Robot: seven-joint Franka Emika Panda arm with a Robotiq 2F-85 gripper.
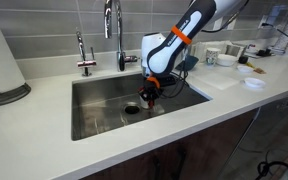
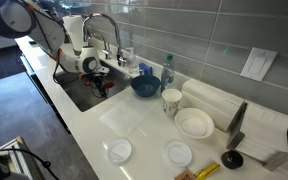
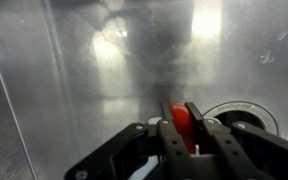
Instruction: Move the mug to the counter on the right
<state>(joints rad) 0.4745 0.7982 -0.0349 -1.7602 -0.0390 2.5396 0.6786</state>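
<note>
Down in the sink (image 1: pixel 89 100). In an exterior view the arm comes in from the upper right of the frame and over the basin edge. The wrist points straight down beside the drain (image 1: pixel 132 108).

My fingers (image 3: pixel 169 130) are drawn in on the mug (image 3: pixel 181 120), one on each side of a strip of red at the lower middle of the wrist view. I read it as a pinch across the mug's red handle from above. The view is too tight to show the rim, so that is a judgement. A top-down pinch makes sense here, because the basin walls leave little room to come in from the side.

The mug is inside the basin, close to the drain, whose ring sits at the lower right of the wrist view. From outside it is a small white shape with red on it under the wrist. I cannot tell whether it is off the steel floor.

The target is the worktop (image 2: pixel 134 120) past the sink, with its paler board-like patch in the middle of the frame. A blue bowl (image 2: pixel 144 85) and a white cup (image 2: pixel 172 101) stand along the back. Small plates (image 2: pixel 120 150) lie toward the lower edge, so the bare patch looks like the sensible landing spot.

My reckoning for the next move is a straight lift clear of the basin rim before any sideways travel. The faucet (image 1: pixel 114 30) stands close behind the arm.
</note>
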